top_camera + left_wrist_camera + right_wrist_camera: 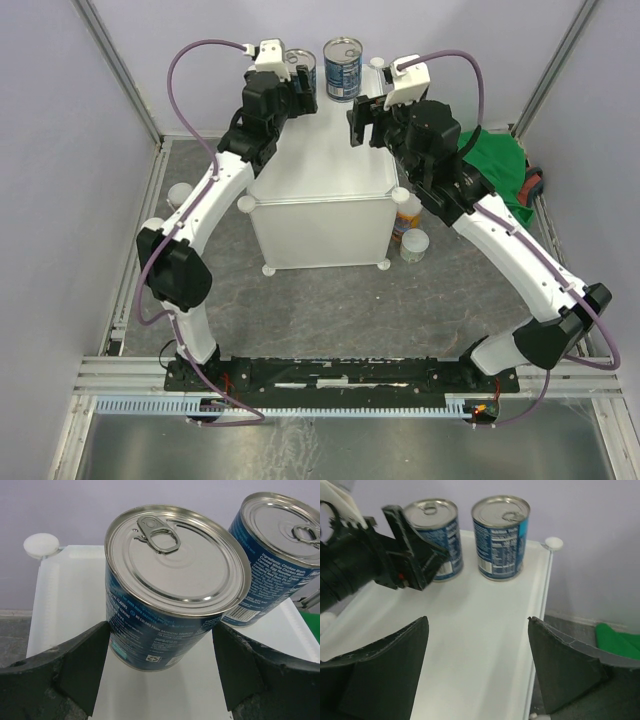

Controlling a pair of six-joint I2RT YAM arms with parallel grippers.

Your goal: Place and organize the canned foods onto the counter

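Two blue-labelled cans stand upright on the white counter, at its 12 o'clock edge in the top view. The left claw straddles the left can. In the left wrist view its dark fingers flank the base of that can at 9 and 3 o'clock, close against the label on both sides. Whether they press on it or only stand beside it cannot be told. The second blue can stands just beside the first, toward 2 o'clock in that view, with a narrow gap between them, and both silver pull-tab tops face up. The right claw is spread wide over bare counter top with nothing between its fingers. Both cans lie well ahead of it, toward 11 and 12 o'clock in its own view. The right wrist view alone shows the left claw from the side, one finger crossing the lower part of the left can's label, and it shows both cans resting flat on the counter. The top view shows two white-lidded cans on the grey floor by the counter's 4 o'clock corner, and a green cloth at the counter's 3 o'clock. A round corner knob shows at 10 o'clock in the left wrist view.
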